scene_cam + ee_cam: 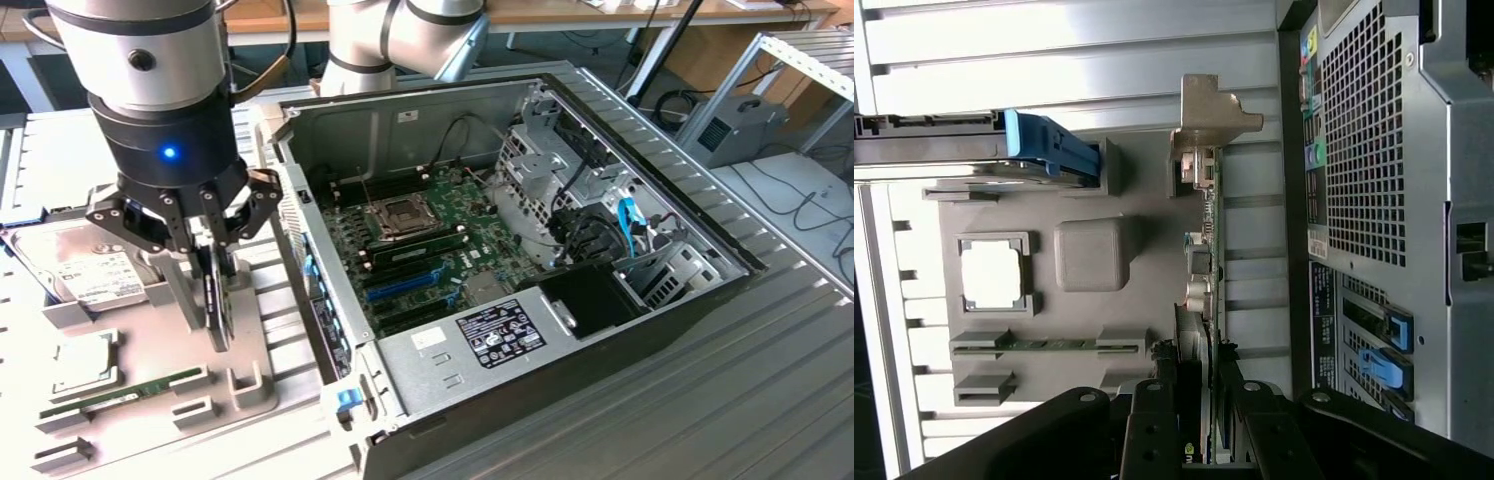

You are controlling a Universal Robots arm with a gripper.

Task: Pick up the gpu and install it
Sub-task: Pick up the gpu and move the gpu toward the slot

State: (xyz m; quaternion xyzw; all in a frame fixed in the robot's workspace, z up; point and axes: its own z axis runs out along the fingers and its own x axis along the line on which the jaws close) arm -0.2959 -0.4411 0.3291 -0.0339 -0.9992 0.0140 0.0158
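**Operator:** State of the end effector, and location of the gpu?

**Technician:** The gripper is at a middling width; its fingers are closed against both faces of the gpu. The card hangs on edge above the grey parts holder; the holder lies just beside the open computer case, on the exterior view's left.

**Operator:** Handling properties?

**Technician:** Judged light, thin and stiff; it is 1 bare circuit board with exposed components, so likely fragile under twist or side load. Hold it across the 2 flat faces at the upper edge, clear of the metal bracket and of the lower contact edge; any tilt in the slot could bind it.

**Operator:** Legible markings?

**Technician:** None readable; the hard drive carries 1 white label and the case 1 black sticker with white print, both too small to read; no brand can be made out on the card.
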